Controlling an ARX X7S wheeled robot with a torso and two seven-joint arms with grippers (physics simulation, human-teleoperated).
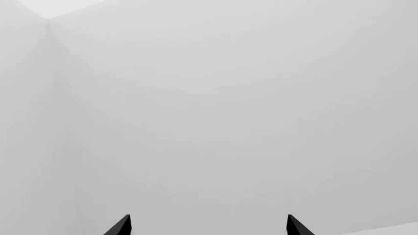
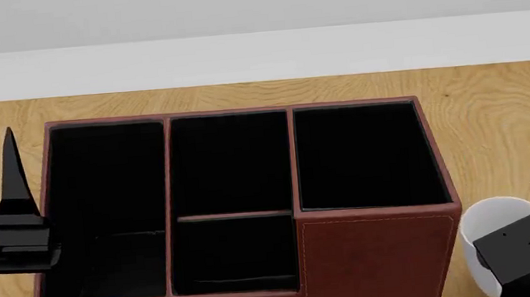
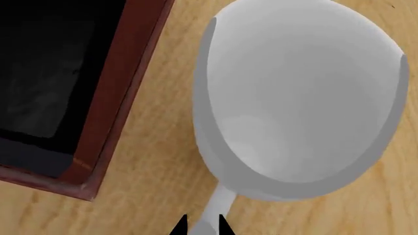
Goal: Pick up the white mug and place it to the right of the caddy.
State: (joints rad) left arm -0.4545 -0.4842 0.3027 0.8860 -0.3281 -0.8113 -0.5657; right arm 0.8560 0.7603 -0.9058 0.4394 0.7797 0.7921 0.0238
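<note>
Already right of the caddy (image 2: 231, 202), white mug (image 3: 300, 98) sits upright. Right gripper (image 3: 199, 226) pinches its handle to steady it. Left gripper (image 1: 207, 226) gapes, holding nothing.

Matte black arms (image 2: 524, 252) — angular links, tapered pointed fingers (image 2: 13, 178).

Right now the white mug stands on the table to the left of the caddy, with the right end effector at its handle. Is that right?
Not quite. The white mug stands to the right of the caddy, not the left; the head view shows this. The rest holds: it is on the table, and in the right wrist view the right end effector is at its handle.
</note>
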